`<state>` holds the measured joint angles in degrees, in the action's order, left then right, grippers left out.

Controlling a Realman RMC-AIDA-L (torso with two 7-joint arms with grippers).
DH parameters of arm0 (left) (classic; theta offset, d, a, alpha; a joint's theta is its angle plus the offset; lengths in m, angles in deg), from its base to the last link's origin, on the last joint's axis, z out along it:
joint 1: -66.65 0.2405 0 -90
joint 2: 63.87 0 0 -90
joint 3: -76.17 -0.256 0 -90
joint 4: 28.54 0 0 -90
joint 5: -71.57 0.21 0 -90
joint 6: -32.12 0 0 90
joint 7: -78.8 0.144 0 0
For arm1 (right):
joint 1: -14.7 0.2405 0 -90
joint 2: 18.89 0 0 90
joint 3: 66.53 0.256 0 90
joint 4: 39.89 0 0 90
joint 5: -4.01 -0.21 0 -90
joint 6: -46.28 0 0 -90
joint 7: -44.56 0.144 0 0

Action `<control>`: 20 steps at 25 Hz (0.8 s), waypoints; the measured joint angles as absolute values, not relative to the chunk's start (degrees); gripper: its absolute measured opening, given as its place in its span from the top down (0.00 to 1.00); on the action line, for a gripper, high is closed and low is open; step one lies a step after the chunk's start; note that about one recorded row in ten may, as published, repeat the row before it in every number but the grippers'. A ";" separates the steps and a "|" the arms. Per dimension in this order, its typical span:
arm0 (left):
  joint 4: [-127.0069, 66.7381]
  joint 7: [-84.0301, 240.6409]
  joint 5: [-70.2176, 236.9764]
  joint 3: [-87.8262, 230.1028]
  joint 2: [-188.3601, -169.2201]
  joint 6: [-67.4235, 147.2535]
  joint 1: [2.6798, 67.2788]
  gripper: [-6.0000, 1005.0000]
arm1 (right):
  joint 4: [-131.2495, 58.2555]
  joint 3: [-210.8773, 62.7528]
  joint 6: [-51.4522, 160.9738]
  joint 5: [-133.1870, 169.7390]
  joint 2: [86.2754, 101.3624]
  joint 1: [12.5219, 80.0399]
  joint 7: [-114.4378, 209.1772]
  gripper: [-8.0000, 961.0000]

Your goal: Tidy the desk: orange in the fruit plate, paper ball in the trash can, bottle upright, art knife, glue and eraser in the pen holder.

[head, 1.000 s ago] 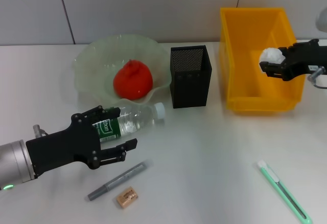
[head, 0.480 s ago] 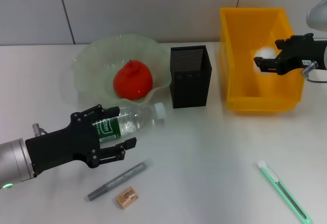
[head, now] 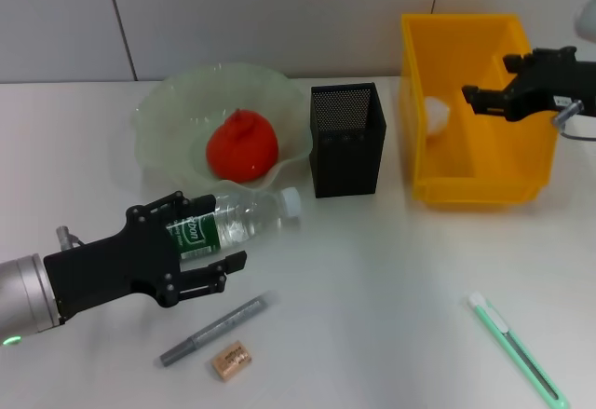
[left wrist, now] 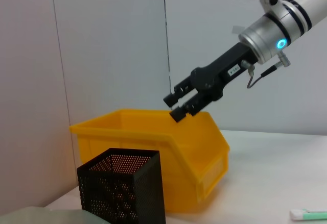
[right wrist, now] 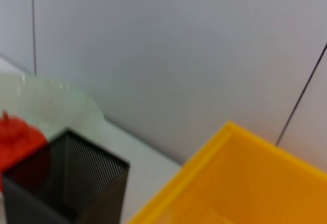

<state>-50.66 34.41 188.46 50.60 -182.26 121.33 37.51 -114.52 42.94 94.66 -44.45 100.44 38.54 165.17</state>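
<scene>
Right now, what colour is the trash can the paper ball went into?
Yellow. The trash can is a bright yellow open bin, clearest in the head view.

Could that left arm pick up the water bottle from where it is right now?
Probably yes. The left gripper hangs open right by the lying water bottle, its fingers reaching alongside the label, and nothing stands between them. The glass fruit plate behind sits close, though.
</scene>
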 joint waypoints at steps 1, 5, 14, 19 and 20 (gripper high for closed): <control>-50.67 34.42 188.41 50.59 -182.26 121.33 37.60 0.19 | -115.84 43.30 94.60 -50.28 100.40 36.76 161.54 0.28; -50.70 34.41 188.21 50.60 -182.26 121.33 37.74 0.19 | -117.65 43.41 94.88 -59.21 100.37 33.73 155.75 0.28; -50.69 34.41 188.16 50.66 -182.20 121.33 37.83 0.19 | -116.06 46.08 109.95 -80.50 100.34 28.43 138.45 0.28; -50.70 34.41 188.12 50.74 -182.17 121.38 37.99 0.19 | -110.99 49.91 120.12 -86.12 100.36 27.77 132.44 0.28; -50.70 34.41 188.12 50.74 -182.17 121.38 37.99 0.19 | -110.99 49.91 120.12 -86.12 100.36 27.77 132.44 0.28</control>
